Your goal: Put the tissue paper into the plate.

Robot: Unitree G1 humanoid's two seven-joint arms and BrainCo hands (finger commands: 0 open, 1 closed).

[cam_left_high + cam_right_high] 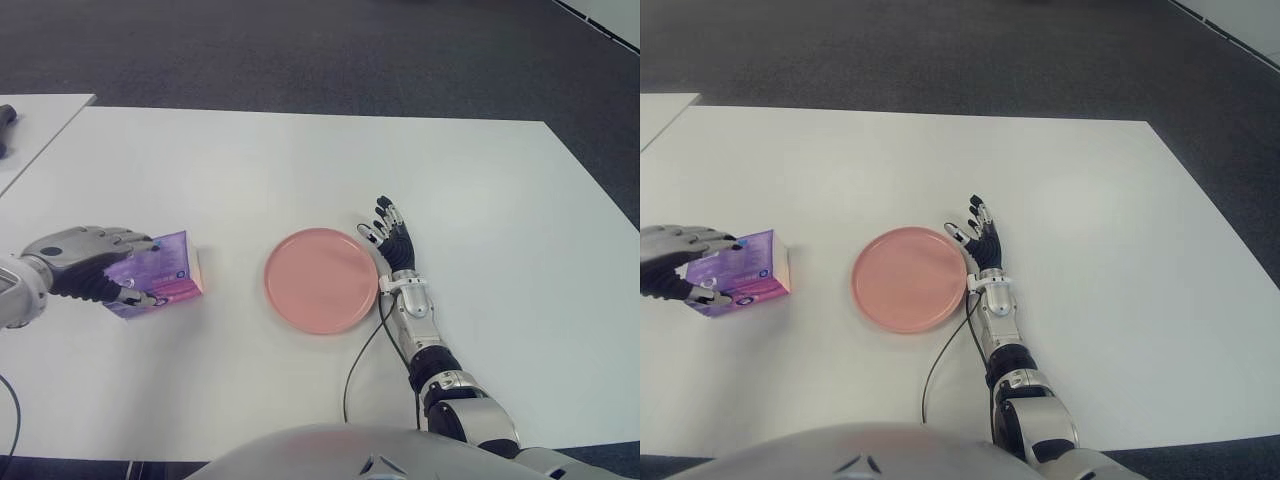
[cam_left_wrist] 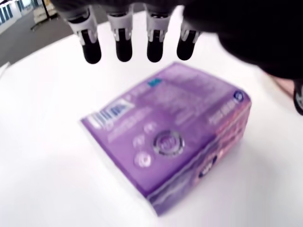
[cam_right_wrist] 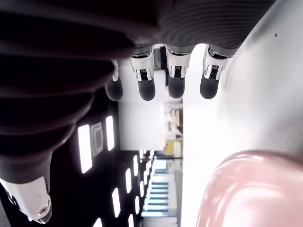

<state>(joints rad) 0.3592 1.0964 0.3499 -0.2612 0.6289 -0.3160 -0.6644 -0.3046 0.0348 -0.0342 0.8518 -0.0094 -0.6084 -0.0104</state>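
Left robot hand: open over tissue pack | right robot hand: open beside plate

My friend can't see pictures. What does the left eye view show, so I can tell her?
The robot's left hand is open above a purple tissue pack on a white table, left of an empty pink plate. The right hand shows open beside the plate's right edge, holding nothing.
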